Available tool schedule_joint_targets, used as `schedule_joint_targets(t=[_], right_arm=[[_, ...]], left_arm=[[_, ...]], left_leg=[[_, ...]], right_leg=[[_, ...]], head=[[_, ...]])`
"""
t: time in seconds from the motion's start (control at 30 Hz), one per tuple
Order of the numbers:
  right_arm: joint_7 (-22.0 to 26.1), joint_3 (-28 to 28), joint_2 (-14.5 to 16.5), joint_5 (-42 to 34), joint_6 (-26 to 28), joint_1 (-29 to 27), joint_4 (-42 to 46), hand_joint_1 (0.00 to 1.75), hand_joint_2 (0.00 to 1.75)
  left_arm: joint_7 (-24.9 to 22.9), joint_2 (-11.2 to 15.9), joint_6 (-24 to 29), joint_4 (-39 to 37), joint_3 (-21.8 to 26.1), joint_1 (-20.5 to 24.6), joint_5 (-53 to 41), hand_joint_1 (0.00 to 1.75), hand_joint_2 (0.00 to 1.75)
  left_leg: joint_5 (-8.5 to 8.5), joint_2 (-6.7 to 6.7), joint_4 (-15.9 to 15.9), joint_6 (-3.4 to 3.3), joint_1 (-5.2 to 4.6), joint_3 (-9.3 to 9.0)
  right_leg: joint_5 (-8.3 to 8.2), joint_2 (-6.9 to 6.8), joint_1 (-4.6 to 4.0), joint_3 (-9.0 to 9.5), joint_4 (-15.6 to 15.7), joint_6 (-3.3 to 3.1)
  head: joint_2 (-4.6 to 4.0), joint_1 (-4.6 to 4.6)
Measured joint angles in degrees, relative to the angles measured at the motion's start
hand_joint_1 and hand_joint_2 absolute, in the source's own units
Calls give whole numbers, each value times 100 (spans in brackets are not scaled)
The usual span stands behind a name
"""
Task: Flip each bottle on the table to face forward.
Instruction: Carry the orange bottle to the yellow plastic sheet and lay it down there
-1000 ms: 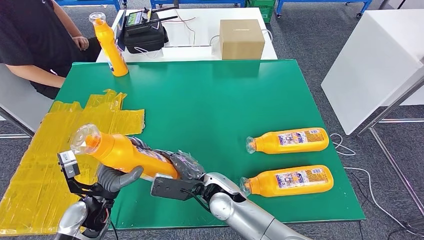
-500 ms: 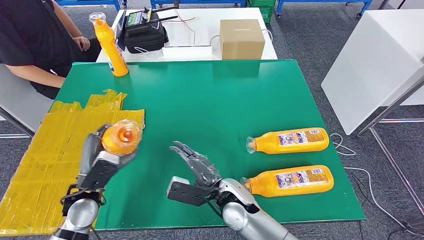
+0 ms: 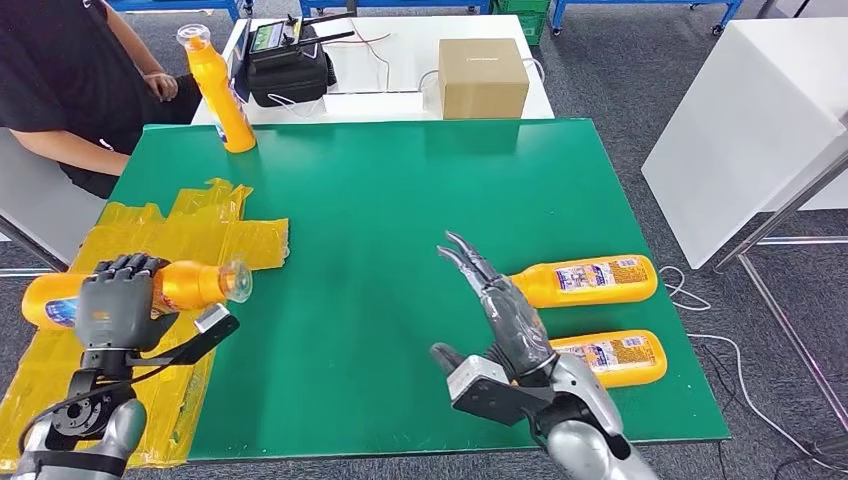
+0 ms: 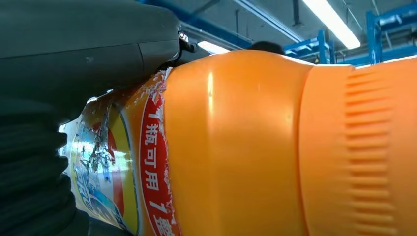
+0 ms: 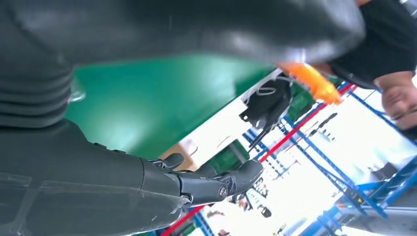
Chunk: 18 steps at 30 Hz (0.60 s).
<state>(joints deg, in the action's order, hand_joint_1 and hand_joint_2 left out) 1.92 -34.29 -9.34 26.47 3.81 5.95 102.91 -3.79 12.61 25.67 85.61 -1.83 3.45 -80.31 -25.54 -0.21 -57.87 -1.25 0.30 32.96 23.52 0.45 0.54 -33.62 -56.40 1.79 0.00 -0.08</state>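
**Left hand holds one bottle sideways; right hand spread above two lying bottles**

The left hand (image 3: 118,300) is wrapped around the middle of an orange bottle (image 3: 170,287), held lying sideways over the yellow sheet (image 3: 60,370) at about 8 o'clock on the green tabletop (image 3: 400,200). Its clear cap points toward the tabletop's centre; its base sticks out past the hand toward the 9 o'clock edge. The fingers cover much of the body, but from the head view I can see part of the label facing up at the base end. In the left wrist view the bottle's torn label with red print shows close up, partly hidden by the hand's dark cover.

The right hand (image 3: 505,310) is released, fingers straight and spread, holding nothing, raised at about 5 o'clock. It overlaps the cap ends of two more bottles lying on their sides there: the farther lying bottle (image 3: 590,281) and the nearer lying bottle (image 3: 610,358), both with labels up; the nearer one's cap is hidden behind the hand.

A fourth, upright bottle (image 3: 218,90) stands at 11 o'clock. Beyond the far edge a white table (image 3: 400,60) carries a cardboard box (image 3: 483,77) and a black device (image 3: 290,65) with cables; what the box holds cannot be seen. A seated person (image 3: 70,80) is cut off at 10 o'clock.
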Motion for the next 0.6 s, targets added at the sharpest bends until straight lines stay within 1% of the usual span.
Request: schedule_joint_targets(t=[0.1, 0.23, 0.33, 0.4, 0.53, 0.6], right_arm=[[76, 129, -171, 64, -12, -184, 224, 0, 0], [72, 235, -404, 108, -161, -269, 450, 0, 175], [60, 334, -561, -1, -230, -268, 603, 0, 175], [54, 422, -634, -52, -247, -268, 690, 0, 175], [62, 575, -734, -96, -297, -289, 755, 0, 175], [93, 632, -769, -85, -337, -317, 755, 0, 175]], left_arm=[[-41, 90, -101, -167, 15, -46, -253, 175, 175], [-43, 170, -566, -532, -21, -33, -422, 175, 175], [23, 209, -887, -957, -115, -7, -339, 175, 175], [119, 225, -951, -1251, -171, -5, -201, 175, 175], [364, 233, -844, -1723, -233, 70, 54, 0, 0], [418, 238, -821, -1932, -259, 158, 89, 0, 0]], left_leg=[[0, -1, 0, 0, -1, 1], [0, 0, 0, 0, -2, 1], [0, 1, 0, 0, -2, -1], [1, 2, 0, 0, -2, -1], [1, -18, 0, 0, -2, -9], [1, -40, 2, 0, -3, -16]], right_leg=[[0, -1, 2, 0, 2, 0], [0, 0, 2, 0, 3, 0], [-1, 0, 2, 0, 2, 0], [-2, 1, 1, 0, 2, 0], [1, -16, 3, 14, 3, 0], [8, -36, 4, 29, 5, 1]], head=[[0, 1], [0, -1], [0, -1], [0, -1], [0, -3], [0, -3]])
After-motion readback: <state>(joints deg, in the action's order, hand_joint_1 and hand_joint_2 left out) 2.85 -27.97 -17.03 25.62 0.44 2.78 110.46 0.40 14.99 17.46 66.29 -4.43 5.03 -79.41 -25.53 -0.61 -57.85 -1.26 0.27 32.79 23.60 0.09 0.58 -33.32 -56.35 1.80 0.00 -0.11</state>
